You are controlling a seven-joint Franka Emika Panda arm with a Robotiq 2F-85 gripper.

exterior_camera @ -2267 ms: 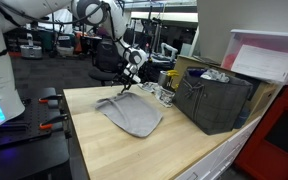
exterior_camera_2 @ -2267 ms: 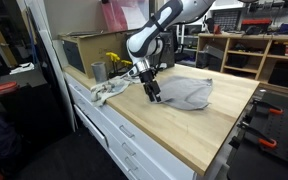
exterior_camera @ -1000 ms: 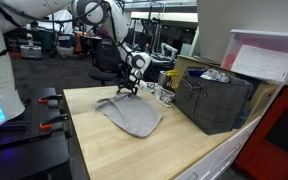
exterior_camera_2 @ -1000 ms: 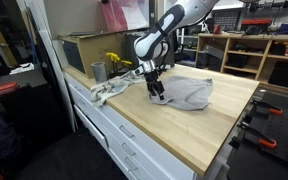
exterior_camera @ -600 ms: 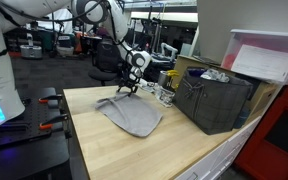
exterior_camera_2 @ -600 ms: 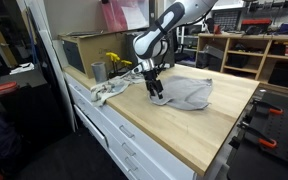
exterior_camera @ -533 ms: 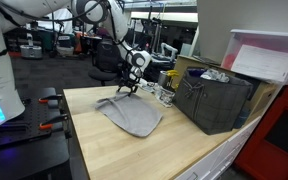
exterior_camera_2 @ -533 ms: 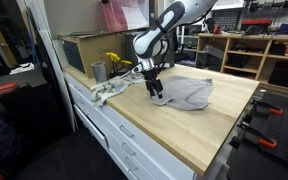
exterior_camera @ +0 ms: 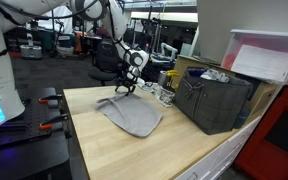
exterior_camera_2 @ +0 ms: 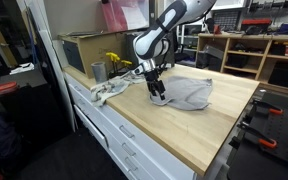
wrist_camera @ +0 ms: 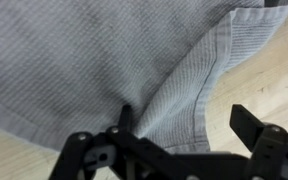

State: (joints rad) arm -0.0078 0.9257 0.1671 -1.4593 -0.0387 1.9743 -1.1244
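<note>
Directly beneath the wrist camera, a grey waffle-weave cloth [wrist_camera: 84,60] is lying flat on a pale wooden tabletop [wrist_camera: 282,62]. The black robot gripper [wrist_camera: 184,128] is standing low over the cloth with its jaws wide apart, straddling the hemmed edge and gripping nothing. Farther back in an exterior view, a dark grey fabric tote bag [exterior_camera: 216,102] is sitting on the same tabletop, well apart from the cloth.

Grey waffle-weave cloth [exterior_camera: 134,116], spread mostly flat on the pale wooden desk [exterior_camera: 99,150], edges slightly rumpled, stitched border along its side, one hemmed corner lying on bare wood in the wrist view
</note>
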